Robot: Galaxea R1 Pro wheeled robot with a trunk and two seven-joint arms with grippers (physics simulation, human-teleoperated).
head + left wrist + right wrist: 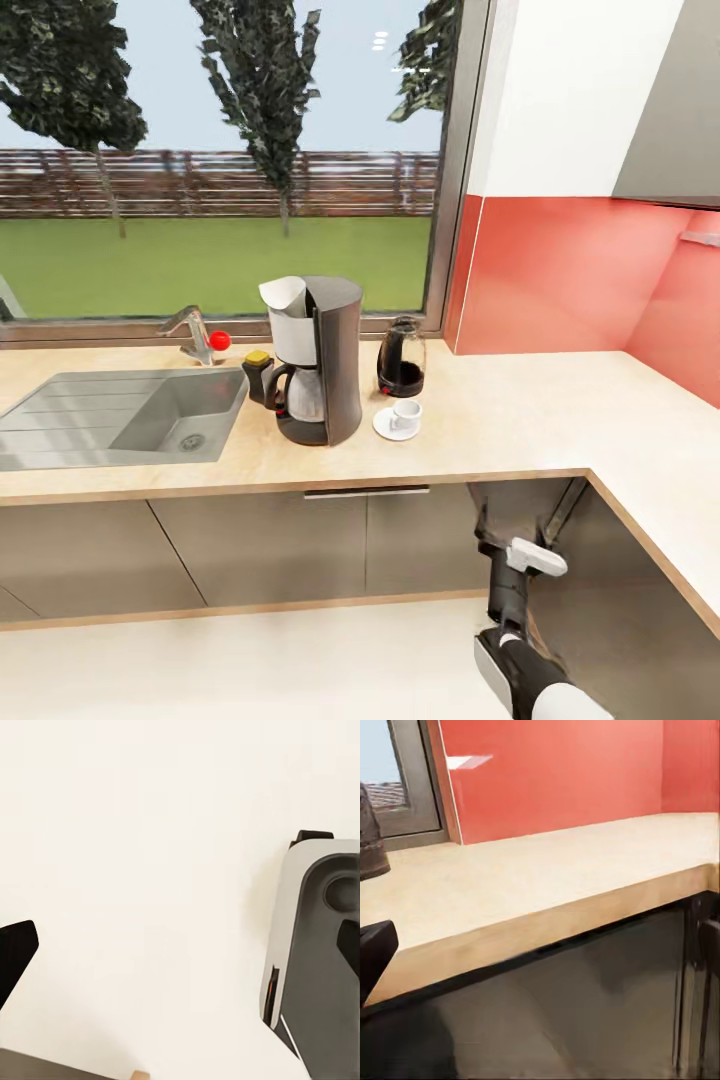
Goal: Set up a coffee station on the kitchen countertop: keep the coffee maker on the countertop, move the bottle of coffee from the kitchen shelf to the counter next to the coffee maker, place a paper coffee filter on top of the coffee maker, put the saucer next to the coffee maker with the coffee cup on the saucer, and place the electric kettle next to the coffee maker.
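Hanging low in front of the grey cabinets, the right hand [515, 535] is pointing up toward the counter [520, 420] edge and is carrying nothing; its two fingers are standing apart, one at each side of the right wrist view, so it is reading as wide. The left hand is facing pale floor beside the robot's grey base [319, 945], with two dark fingertips showing, one at each side edge; it too is reading as wide.

Moving outward and up, the saucer [380, 428] is lying on the counter near its front, with the coffee cup [405, 413] sitting on it, just right of the coffee maker [320, 360]. The electric kettle [401, 357] is standing behind the cup, close to the machine's right side, near the window. The paper coffee filter [283, 293] is resting on top of the machine, tilted leftward. The bottle of coffee [258, 372] is standing against the machine's left side, between it and the sink [120, 410].

Everything is clustering tightly around the machine, which seems to be what the task asks; judging by this, the station is looking finished and the arm is keeping clear of it.
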